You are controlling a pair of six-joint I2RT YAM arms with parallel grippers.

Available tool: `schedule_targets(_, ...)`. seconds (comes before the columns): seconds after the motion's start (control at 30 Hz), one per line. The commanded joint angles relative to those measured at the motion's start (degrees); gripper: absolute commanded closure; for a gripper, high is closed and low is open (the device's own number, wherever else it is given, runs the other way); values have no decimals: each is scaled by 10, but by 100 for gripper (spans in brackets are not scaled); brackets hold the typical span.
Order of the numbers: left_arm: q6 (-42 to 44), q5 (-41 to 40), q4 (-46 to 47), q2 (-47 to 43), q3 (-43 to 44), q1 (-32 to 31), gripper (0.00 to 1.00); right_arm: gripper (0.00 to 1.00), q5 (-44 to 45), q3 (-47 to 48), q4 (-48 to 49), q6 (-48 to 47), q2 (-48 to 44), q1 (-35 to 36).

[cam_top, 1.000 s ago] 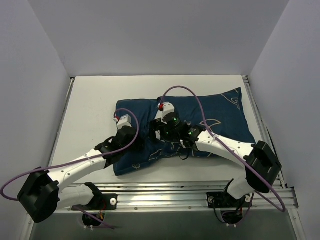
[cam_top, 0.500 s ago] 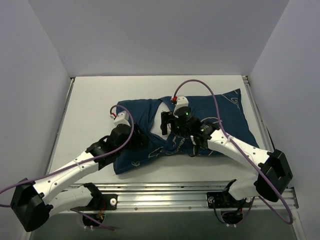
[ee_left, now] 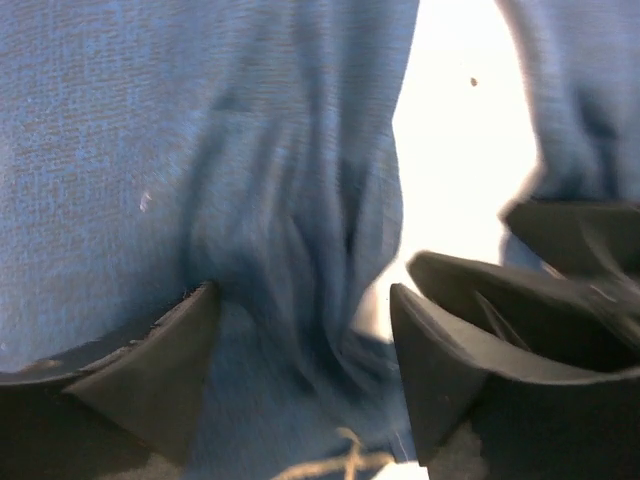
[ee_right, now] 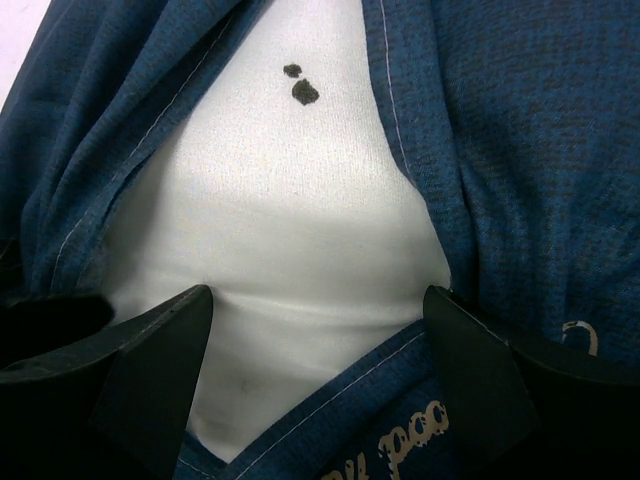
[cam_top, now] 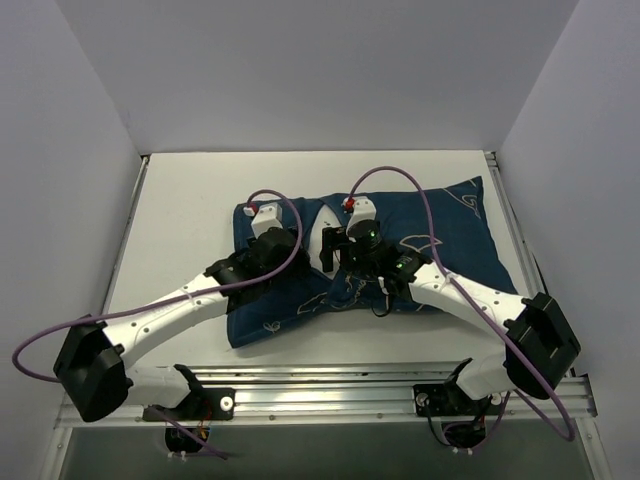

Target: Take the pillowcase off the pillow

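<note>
Bunched pillowcase (ee_right: 520, 150) folds flank the pillow (ee_right: 290, 220) between spread right fingers (ee_right: 150, 365).

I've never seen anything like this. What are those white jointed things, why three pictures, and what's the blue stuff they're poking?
These are two robot arms, the left arm and the right arm, bolted at the near edge of a white table. The wide picture comes from a camera above and behind them; the close-ups come from cameras on the wrists, so the black wedges are each arm's own fingers. On the table lies a white pillow inside a navy pillowcase with cream drawings, gaping open in the middle. The right gripper stands open over the bared pillow; the left gripper stands open astride a fold of the pillowcase. Neither clamps anything.
</note>
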Motion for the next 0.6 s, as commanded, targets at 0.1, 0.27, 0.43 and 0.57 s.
schedule_targets(0.1, -15, -81, -4, 64, 29, -1, 43, 18, 3, -29, -1, 26, 22, -3)
schedule_targets(0.27, -63, -119, -63, 48, 9, 0, 85, 18, 22, -47, 3, 26, 24, -13)
schedule_targets(0.43, -85, -117, -94, -68, -74, 2, 98, 18, 17, -69, 2, 29, 28, -42)
schedule_targets(0.57, -97, -67, -78, -105, -142, 7, 98, 18, 1, -71, 1, 19, 22, -43)
